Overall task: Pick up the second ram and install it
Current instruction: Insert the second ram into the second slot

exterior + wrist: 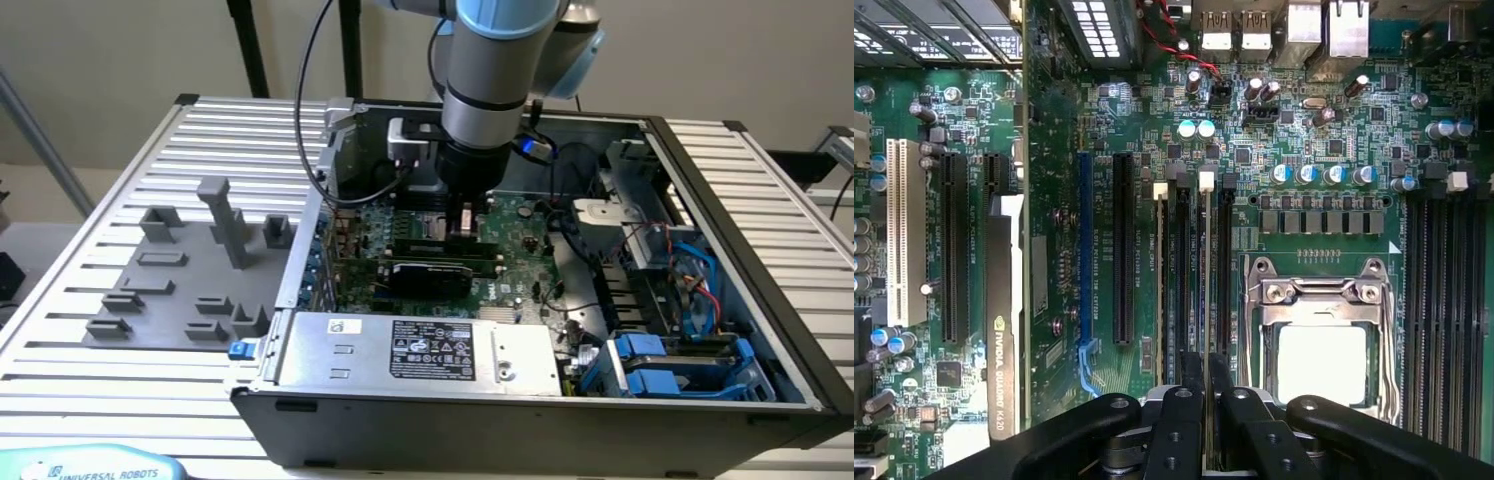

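Pincer (1206, 400) nipped tight on second ram (1206, 290) (edge-on, over motherboard (1314, 140) slots).

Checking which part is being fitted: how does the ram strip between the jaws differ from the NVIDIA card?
The second ram is a thin edge-on strip; the NVIDIA card is wider, with a black labelled edge. The gripper clamps the ram in its jaws; the card is untouched. The ram lies near the CPU socket, the card farther off. Both run parallel.
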Available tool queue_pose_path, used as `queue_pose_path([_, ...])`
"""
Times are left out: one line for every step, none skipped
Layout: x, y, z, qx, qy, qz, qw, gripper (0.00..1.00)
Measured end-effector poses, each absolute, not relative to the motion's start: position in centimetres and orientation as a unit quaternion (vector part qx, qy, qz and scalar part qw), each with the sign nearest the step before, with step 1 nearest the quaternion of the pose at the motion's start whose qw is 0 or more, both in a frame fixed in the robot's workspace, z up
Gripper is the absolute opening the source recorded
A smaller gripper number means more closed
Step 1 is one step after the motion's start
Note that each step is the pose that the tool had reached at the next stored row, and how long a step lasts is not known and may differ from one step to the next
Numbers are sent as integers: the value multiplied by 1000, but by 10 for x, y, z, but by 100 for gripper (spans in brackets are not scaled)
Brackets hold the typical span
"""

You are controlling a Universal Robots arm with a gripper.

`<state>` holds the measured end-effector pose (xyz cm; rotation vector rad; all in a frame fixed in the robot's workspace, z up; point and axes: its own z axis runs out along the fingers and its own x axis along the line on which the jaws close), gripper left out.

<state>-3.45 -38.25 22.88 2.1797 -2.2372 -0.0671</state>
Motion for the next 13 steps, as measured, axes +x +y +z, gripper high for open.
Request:
queue_pose_path([-35, -382, 229, 698, -716, -21, 9, 14])
queue_pose_path([-35, -382, 228, 698, -716, -21, 9, 14])
queue_pose_path([-35, -382, 228, 698, -716, -21, 9, 14])
queue_pose_path([-35, -382, 228, 698, -716, -21, 9, 14])
queue_pose_path([-35, -382, 228, 698, -716, -21, 9, 14])
queue_pose_path([-35, -382, 228, 698, -716, -21, 9, 14])
queue_pose_path([-35, -382, 228, 698, -716, -22, 9, 14])
queue_pose_path([-35, -382, 227, 698, -716, -22, 9, 14])
queue_pose_path([-35, -382, 227, 698, -716, -21, 9, 14])
queue_pose_path([-35, -382, 227, 698, -716, -21, 9, 14])
queue_pose_path([-35, -381, 227, 698, -716, -21, 9, 14])
queue_pose_path([-35, -381, 227, 698, -716, -21, 9, 14])
queue_pose_path([-35, -381, 227, 698, -716, -21, 9, 14])
